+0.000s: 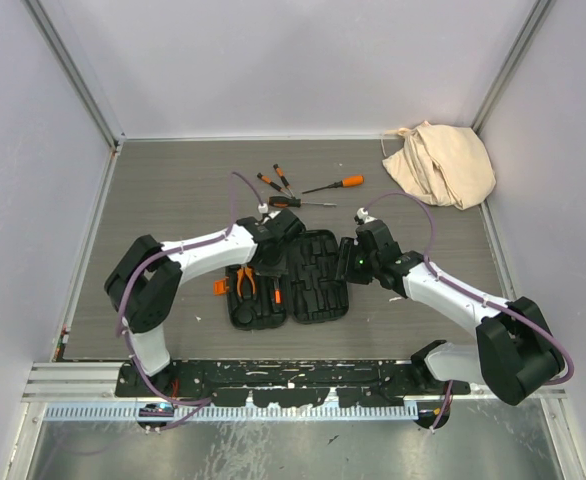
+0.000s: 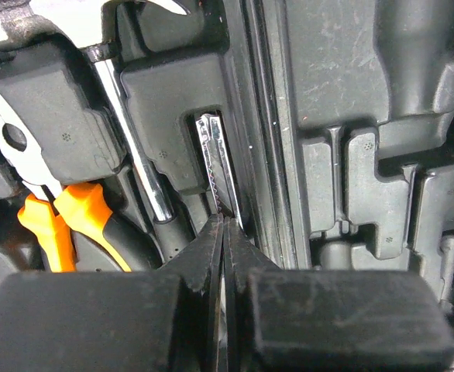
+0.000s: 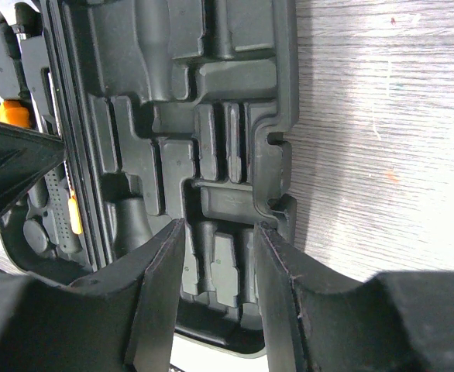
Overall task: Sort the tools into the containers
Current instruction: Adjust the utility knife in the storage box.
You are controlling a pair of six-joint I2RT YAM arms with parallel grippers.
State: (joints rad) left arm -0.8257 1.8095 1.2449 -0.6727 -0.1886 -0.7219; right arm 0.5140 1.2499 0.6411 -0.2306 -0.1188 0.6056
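Left wrist: left gripper point(image 2: 223, 226) pinched closed at thin serrated silver strip point(image 2: 214, 155); press it flat into black moulded plastic case point(image 2: 343, 93) slot.

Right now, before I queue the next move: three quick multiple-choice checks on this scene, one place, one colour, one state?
1. The beige cloth bag lies at the:
A. near left corner
B. far right corner
C. centre, near edge

2. The handles of the pliers in the tool case are:
A. blue
B. green
C. orange

3. The left hand is:
A. shut
B. wide open
C. out of view

Answers:
1 B: in the top view the bag sits far back and to the right.
2 C: orange grips show in the case's left half.
3 A: in the left wrist view its fingertips meet, right at the end of a thin metal piece lying in a slot.
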